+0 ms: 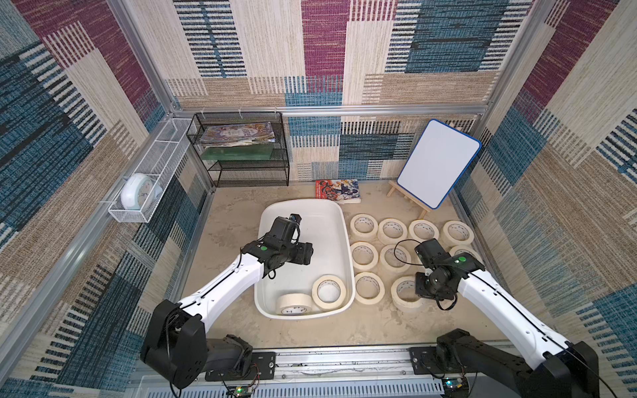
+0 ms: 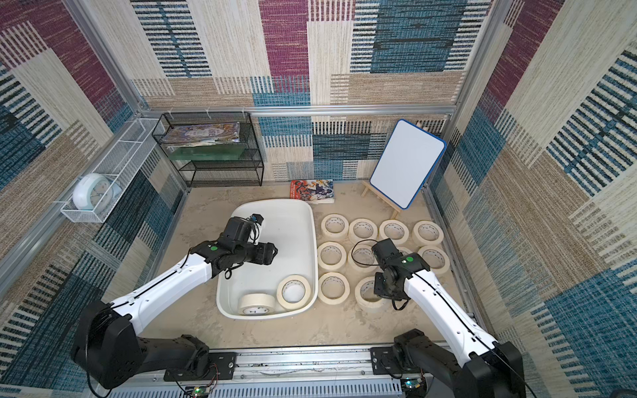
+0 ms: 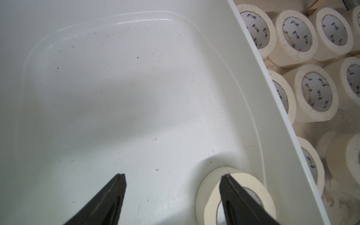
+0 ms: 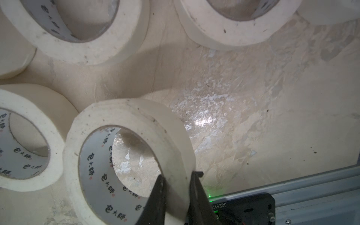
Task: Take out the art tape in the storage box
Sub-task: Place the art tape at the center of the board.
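Right tool [image 4: 178,175] is pinching one art tape roll [image 4: 136,113] by its wall, probably setting it into the counter [image 1: 234,220] grid. Left tool [image 3: 173,175] is hanging wide open inside the storage box [image 1: 324,241], where two rolls [image 1: 293,300] are waiting.

storage box [image 1: 346,237] holds two art tape rolls [image 1: 293,299] | other rolls [image 1: 363,237] rowed on table [image 1: 234,224] beside | left arm [image 1: 224,279] above box

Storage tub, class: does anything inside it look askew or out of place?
Yes. One cream masking-tape roll at the white plastic tub's near end stands on edge; its neighbour lies flat, like the rolls outside.
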Robot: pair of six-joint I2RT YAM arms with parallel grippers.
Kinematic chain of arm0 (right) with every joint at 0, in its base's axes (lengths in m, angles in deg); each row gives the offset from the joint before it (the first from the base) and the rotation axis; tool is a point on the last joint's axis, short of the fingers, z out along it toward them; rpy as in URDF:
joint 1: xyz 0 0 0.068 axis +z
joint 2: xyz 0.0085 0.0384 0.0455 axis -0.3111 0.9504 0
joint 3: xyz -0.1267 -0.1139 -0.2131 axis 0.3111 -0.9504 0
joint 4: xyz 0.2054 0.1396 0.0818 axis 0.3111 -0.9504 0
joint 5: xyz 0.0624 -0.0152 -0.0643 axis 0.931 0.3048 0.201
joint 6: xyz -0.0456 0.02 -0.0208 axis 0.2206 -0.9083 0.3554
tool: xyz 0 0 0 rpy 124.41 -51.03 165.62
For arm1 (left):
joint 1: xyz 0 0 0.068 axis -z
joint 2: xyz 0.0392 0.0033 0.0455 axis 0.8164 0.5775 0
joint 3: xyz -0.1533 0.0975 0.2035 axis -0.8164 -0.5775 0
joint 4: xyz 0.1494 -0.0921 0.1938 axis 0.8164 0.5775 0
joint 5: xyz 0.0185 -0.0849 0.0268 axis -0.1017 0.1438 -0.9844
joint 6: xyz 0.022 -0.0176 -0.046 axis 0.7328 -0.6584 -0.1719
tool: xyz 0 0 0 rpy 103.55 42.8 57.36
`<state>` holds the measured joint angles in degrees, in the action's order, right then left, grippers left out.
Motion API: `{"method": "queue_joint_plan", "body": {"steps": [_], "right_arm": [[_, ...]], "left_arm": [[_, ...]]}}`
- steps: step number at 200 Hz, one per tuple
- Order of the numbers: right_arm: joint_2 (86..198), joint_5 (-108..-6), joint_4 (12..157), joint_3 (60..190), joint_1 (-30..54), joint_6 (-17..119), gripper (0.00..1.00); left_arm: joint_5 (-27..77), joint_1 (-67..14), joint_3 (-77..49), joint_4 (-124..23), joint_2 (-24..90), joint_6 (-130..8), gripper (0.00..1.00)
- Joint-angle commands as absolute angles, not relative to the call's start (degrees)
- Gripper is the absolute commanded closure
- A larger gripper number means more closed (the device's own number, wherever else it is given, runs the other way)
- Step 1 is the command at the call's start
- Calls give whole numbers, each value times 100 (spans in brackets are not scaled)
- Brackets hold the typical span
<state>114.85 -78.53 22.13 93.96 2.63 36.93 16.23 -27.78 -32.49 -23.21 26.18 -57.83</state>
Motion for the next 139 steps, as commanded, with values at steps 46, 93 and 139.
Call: {"method": "queue_joint_plan", "body": {"steps": [46, 93, 139], "right_arm": [[12237, -7760, 3058, 9180, 165, 3750, 100], [12338, -7688, 3513, 9008, 143, 3700, 100], [12249, -7718, 3434, 9107, 143, 3717, 55]], "left_arm": [[1648, -2792, -3403, -2444, 2490, -5754, 19], [1654, -2810, -3432, -2444, 2484, -5753, 19], [1729, -2811, -3396, -2392, 2479, -5738, 19]]}}
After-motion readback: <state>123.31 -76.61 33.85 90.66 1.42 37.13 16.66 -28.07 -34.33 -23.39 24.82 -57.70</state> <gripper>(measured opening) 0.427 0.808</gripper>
